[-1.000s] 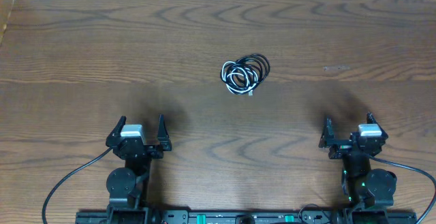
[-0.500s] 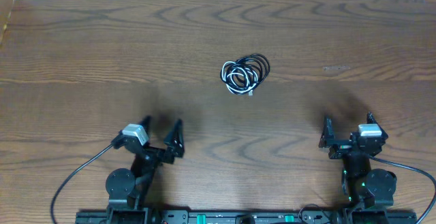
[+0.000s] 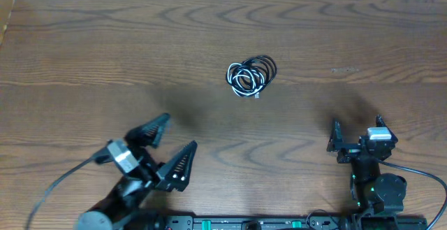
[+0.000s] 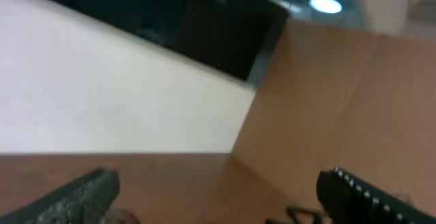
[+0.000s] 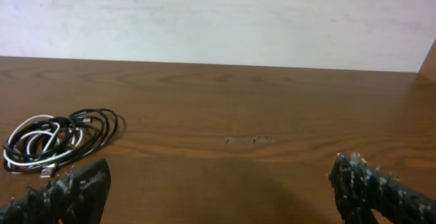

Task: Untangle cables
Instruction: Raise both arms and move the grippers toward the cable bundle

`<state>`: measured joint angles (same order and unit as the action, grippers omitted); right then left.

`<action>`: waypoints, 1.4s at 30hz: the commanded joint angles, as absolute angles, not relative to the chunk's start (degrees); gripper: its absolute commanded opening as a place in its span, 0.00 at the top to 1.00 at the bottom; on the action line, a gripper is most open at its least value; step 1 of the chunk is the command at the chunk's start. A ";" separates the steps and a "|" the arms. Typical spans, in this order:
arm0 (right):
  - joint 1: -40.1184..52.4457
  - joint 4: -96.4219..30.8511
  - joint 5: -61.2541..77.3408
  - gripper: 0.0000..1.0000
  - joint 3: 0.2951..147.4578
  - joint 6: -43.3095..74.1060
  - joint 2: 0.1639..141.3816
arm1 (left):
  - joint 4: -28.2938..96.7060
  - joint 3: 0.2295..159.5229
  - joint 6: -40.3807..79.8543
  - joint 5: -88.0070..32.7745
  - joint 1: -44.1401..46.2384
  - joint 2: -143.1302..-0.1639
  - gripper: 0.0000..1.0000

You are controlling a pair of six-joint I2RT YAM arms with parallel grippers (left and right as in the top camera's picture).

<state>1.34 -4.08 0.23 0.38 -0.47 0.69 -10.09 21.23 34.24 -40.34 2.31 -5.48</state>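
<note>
The cables (image 3: pixel 250 77) lie in one small coiled bundle of black and white loops on the wooden table, at the middle of its far half. In the right wrist view the cables (image 5: pixel 58 139) sit at the left, ahead of the left finger. My left gripper (image 3: pixel 173 145) is open and empty, turned diagonally toward the bundle and well short of it. Its wrist view is blurred and tilted, showing the left gripper (image 4: pixel 218 197) with jaws wide apart and no cables. My right gripper (image 3: pixel 357 124) stands open and empty near the front right, with the same wide gap in its own view (image 5: pixel 218 190).
A faint scuff mark (image 3: pixel 343 70) lies on the table right of the bundle. A brown side board (image 3: pixel 7 13) stands at the far left edge, and a white wall (image 5: pixel 218 20) runs behind the table. Thick black wires (image 3: pixel 59 188) run to the arm bases.
My left arm has risen from its rest pose and swung to the right, its open gripper now turned diagonally. The right arm and the cables have not moved.
</note>
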 commanded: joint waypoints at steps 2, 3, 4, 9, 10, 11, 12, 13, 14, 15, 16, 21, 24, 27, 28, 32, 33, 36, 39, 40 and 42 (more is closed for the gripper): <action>1.39 -4.34 0.16 0.01 0.32 -0.91 0.34 | 11.51 43.09 22.39 -34.83 2.15 -18.22 0.02; 1.39 -4.34 0.16 0.01 0.32 -0.91 0.34 | 17.04 47.16 21.61 -34.85 2.15 -21.61 0.02; 1.39 -4.34 0.16 0.01 0.32 -0.91 0.34 | 24.16 52.01 20.91 -34.85 2.15 -25.93 0.02; 1.39 -4.34 0.16 0.01 0.32 -0.91 0.34 | 57.19 72.75 12.58 -33.47 2.17 -47.27 0.02; 1.39 -4.34 0.16 0.01 0.32 -0.91 0.34 | 62.67 76.16 11.99 -31.57 2.17 -51.37 0.02; 1.39 -4.34 0.16 0.01 0.32 -0.91 0.34 | 66.74 78.67 11.99 -29.65 2.17 -54.68 0.02; 1.39 -4.34 0.16 0.01 0.32 -0.91 0.34 | 70.63 81.14 12.01 -27.46 2.22 -58.33 0.02; 1.39 -4.34 0.16 0.01 0.32 -0.91 0.34 | 73.08 82.74 12.01 -26.09 2.22 -61.12 0.02; 1.39 -4.34 0.14 0.01 0.32 -0.91 0.34 | 74.72 83.99 12.03 -25.17 2.22 -64.20 0.02; 1.39 -4.32 -0.01 0.01 0.32 -1.06 0.34 | 75.09 84.36 12.10 -25.32 2.22 -66.30 0.02; 1.39 -4.25 -1.41 0.01 0.32 -2.83 0.34 | 74.98 84.36 12.10 -26.50 2.22 -68.75 0.02; 1.39 -2.39 2.39 0.01 0.32 -5.61 0.34 | 74.98 84.36 14.13 -31.48 2.22 -77.43 0.02; 1.52 3.07 20.36 0.01 0.32 -0.78 0.34 | 75.02 84.33 15.29 -31.53 2.22 -81.58 0.02; 1.61 9.85 47.33 0.01 0.32 8.08 0.34 | 75.66 84.33 15.31 -31.53 2.22 -85.19 0.02; 1.61 12.27 52.66 0.01 0.32 9.41 0.34 | 75.85 84.33 15.31 -31.53 2.22 -86.21 0.02; 1.61 27.29 64.16 0.01 0.32 10.85 0.34 | 76.71 84.31 15.27 -31.48 2.22 -88.86 0.02; 1.58 32.14 63.29 0.01 0.34 12.10 0.34 | 76.69 84.29 15.25 -31.46 2.22 -89.19 0.02; 1.30 40.99 53.45 0.01 1.91 15.59 0.38 | 76.31 84.25 15.25 -31.42 2.22 -89.43 0.02; 0.25 36.67 46.19 0.01 8.62 13.23 1.45 | 76.01 84.25 15.25 -30.33 2.22 -89.43 0.02; -0.36 32.84 45.76 0.01 12.32 10.66 2.66 | 76.01 84.25 15.27 -30.35 2.22 -89.43 0.02; -1.43 24.14 45.87 0.01 20.01 6.07 6.26 | 76.01 84.25 15.27 -30.37 2.22 -89.43 0.02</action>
